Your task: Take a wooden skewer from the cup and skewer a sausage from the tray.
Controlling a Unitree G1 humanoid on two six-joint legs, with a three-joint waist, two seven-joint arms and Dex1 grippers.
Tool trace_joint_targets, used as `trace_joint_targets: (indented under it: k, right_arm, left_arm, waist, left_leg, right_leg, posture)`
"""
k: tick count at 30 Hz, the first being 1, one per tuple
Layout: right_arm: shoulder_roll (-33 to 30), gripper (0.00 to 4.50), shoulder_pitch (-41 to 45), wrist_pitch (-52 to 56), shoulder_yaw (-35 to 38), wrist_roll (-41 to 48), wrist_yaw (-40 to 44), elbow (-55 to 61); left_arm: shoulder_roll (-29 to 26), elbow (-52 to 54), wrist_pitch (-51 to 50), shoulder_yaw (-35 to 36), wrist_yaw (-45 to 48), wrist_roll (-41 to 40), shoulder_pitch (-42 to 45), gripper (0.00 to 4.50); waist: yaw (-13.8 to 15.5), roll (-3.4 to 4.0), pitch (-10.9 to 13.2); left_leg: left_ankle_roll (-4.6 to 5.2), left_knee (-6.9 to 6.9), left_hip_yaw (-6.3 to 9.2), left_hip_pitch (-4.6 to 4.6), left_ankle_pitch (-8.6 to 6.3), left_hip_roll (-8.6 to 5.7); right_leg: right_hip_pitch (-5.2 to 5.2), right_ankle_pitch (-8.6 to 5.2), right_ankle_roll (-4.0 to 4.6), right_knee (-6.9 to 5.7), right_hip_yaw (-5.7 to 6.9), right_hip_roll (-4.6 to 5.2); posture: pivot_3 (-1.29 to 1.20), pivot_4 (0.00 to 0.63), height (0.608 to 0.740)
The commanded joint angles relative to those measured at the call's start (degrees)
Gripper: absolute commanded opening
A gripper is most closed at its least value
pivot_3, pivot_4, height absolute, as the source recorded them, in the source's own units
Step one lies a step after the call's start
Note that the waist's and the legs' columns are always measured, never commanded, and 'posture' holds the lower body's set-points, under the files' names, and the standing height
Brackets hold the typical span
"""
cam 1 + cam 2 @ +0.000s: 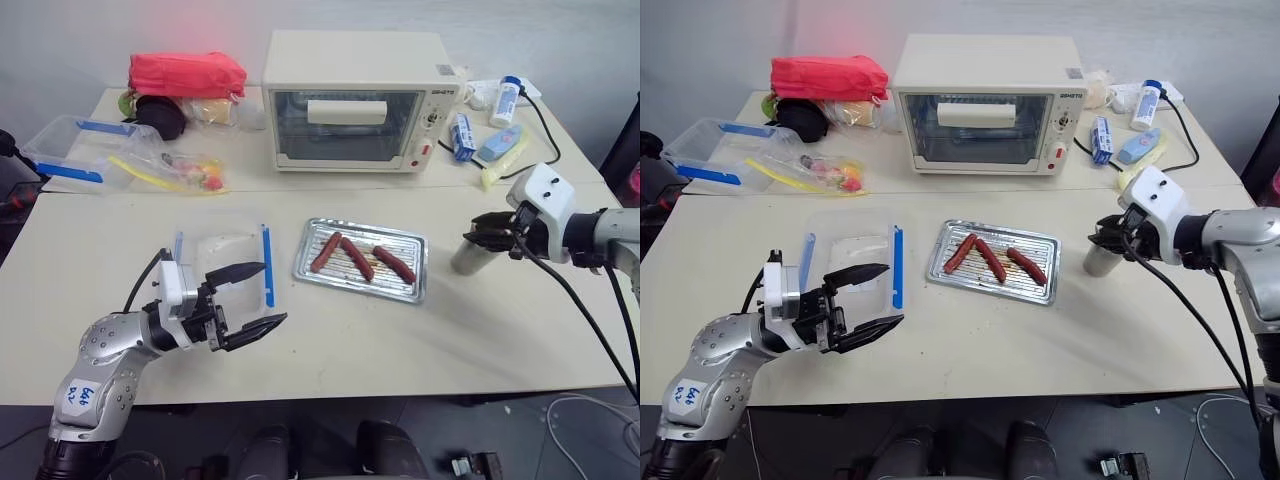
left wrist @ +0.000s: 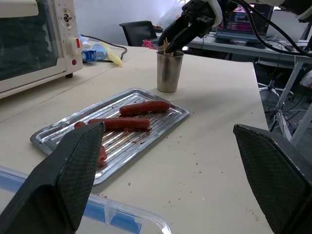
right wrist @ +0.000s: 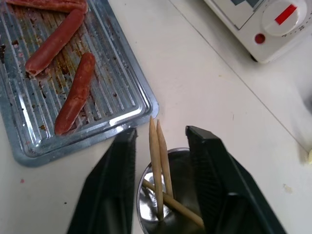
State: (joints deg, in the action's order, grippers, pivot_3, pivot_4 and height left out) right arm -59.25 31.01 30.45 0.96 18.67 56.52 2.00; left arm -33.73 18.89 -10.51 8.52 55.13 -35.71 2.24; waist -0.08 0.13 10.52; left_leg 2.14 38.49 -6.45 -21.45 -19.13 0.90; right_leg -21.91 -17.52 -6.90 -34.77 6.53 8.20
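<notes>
Right gripper (image 3: pixel 158 183), fingers apart astride two wooden skewers (image 3: pixel 159 161) in the cup (image 2: pixel 169 70) at the tray's (image 1: pixel 408 287) three o'clock, should pinch one alone; left gripper (image 1: pixel 250 295) gapes idle.

Three sausages (image 1: pixel 358 258) lay on one tray (image 1: pixel 410 288). One cup (image 2: pixel 169 71) held three skewers (image 3: pixel 156 168). There was one oven (image 1: pixel 358 100), two clear boxes with blue clips (image 1: pixel 262 262), and two grippers, left (image 1: pixel 254 295) and right (image 3: pixel 161 183).
</notes>
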Motion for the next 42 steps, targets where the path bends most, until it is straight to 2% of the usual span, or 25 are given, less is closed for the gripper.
trace_joint_targets:
  k: [1, 8, 15, 30, 37, 42]
  right_arm:
    - [-2.0, 1.96, -0.5, -2.1, 3.5, -0.7, 1.0, 1.3]
    - [-4.4, 1.96, -4.6, 1.4, 5.4, 0.4, 2.5, 5.0]
    - [-4.1, 1.96, -8.2, 2.7, 9.0, 4.0, 4.9, 8.7]
    - [-3.1, 1.96, -4.5, 1.5, 6.2, 1.0, 3.9, 5.0]
    - [-1.3, 1.96, -3.4, 0.8, 4.8, 2.0, 5.0, 5.2]
    - [-2.1, 1.96, -4.1, 2.0, 4.6, 2.6, 6.5, 6.5]
  left_arm:
    - [0.1, -0.1, 1.3, 1.0, 0.6, 0.1, -0.3, 4.50]
    - [-0.1, -0.3, 1.6, 0.6, 0.7, 0.1, 0.1, 4.50]
    - [-0.2, -0.6, 1.4, 0.6, 1.2, 0.1, 0.0, 4.50]
    - [0.3, -0.6, 1.6, 0.4, 0.9, 0.4, 0.2, 4.50]
    - [0.9, -0.6, 1.8, 0.2, 0.4, 0.8, 0.4, 4.50]
    - [1.1, -0.3, 1.8, 0.4, 0.3, 0.9, 0.2, 4.50]
  waist:
    - [0.0, 0.00, 0.0]
    - [0.0, 0.00, 0.0]
    - [0.0, 0.00, 0.0]
    - [0.0, 0.00, 0.0]
    - [0.0, 0.00, 0.0]
    - [0.0, 0.00, 0.0]
  left_leg:
    - [0.00, 0.00, -0.01, 0.00, 0.00, 0.00]
    - [0.00, 0.00, 0.00, 0.00, 0.00, 0.01]
    - [0.00, -0.01, 0.01, 0.00, 0.00, 0.02]
    - [0.00, 0.00, 0.01, 0.00, 0.00, 0.00]
    - [0.00, 0.00, 0.00, 0.00, 0.00, 0.01]
    - [0.00, 0.00, 0.01, 0.00, 0.00, 0.00]
  right_leg:
    - [0.00, 0.00, 0.00, 0.00, 0.00, -0.08]
    - [0.00, 0.00, 0.00, 0.00, -0.02, -0.06]
    - [0.00, 0.00, 0.00, 0.01, -0.01, 0.11]
    - [0.00, 0.00, 0.00, 0.01, -0.01, 0.13]
    - [0.00, 0.00, 0.00, 0.01, -0.01, 0.13]
    - [0.00, 0.00, 0.00, 0.01, 0.00, 0.13]
  posture:
    - [0.00, 0.150, 0.740]
    - [0.00, 0.150, 0.740]
    - [0.00, 0.150, 0.740]
    - [0.00, 0.150, 0.740]
    - [0.00, 0.150, 0.740]
    - [0.00, 0.150, 0.740]
